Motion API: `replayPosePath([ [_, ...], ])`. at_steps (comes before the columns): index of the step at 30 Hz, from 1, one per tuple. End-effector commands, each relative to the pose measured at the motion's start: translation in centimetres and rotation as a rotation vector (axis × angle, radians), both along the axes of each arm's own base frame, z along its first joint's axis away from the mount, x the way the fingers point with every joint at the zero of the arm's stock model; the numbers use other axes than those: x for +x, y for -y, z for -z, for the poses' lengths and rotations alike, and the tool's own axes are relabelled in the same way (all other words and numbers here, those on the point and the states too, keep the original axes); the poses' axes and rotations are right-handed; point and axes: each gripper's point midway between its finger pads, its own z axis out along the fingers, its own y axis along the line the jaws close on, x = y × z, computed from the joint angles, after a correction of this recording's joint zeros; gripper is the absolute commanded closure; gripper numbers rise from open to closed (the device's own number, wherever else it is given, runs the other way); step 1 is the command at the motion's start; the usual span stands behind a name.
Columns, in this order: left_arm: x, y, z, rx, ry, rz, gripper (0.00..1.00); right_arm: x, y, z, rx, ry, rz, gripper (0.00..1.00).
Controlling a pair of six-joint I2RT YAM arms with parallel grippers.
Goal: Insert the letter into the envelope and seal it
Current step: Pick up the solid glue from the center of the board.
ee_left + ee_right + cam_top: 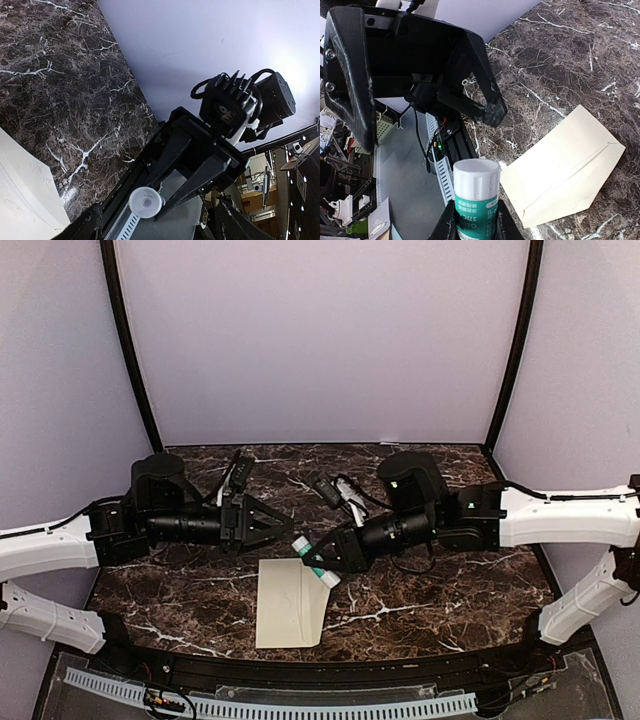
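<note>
my left arm reaches in level from the left side, its hand (278, 523) turned on edge and pointing toward the middle of the table (450, 590). in the right wrist view its two black fingers (487, 102) stand wide apart with nothing between them, so that hand is released and holds nothing.

my right arm comes in from the right and slopes down toward the centre. its hand (328, 558) is clenched around the lower body of a glue stick (476, 192), a finger pressing on each side. the stick's white cap points toward the left hand, and the two hands sit near each other without touching.

the stick has a teal label with white lettering. i read it as "glue stic"; the rest runs out of frame between the fingers. i can make out no other writing.

the envelope (290, 602) lies flat on the dark marble-patterned table, near the front edge and about midway between the two arm bases. its blunt, slant-ended flap is open and lies flat to the right. from above, the stick's lower end sits over the envelope's upper right corner; i cannot tell whether they touch.
</note>
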Motion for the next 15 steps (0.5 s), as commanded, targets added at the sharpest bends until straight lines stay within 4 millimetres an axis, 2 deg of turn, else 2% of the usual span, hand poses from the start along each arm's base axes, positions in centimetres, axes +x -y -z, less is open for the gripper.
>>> replayPosePath([
  [1,-0.9,1.3,-0.8,-0.051,-0.013,0.039,0.24,-0.5,-1.0,-2.0,0.044,0.037,-0.052,1.0],
  [5,-1.2,2.1,-0.5,-0.04,-0.024,0.063,0.27,-0.8,-1.1,-2.3,0.045,0.043,-0.07,1.0],
  [15,-1.3,2.8,0.7,-0.022,-0.06,0.068,0.48,-1.6,-1.2,-2.4,0.042,0.038,-0.108,1.0],
])
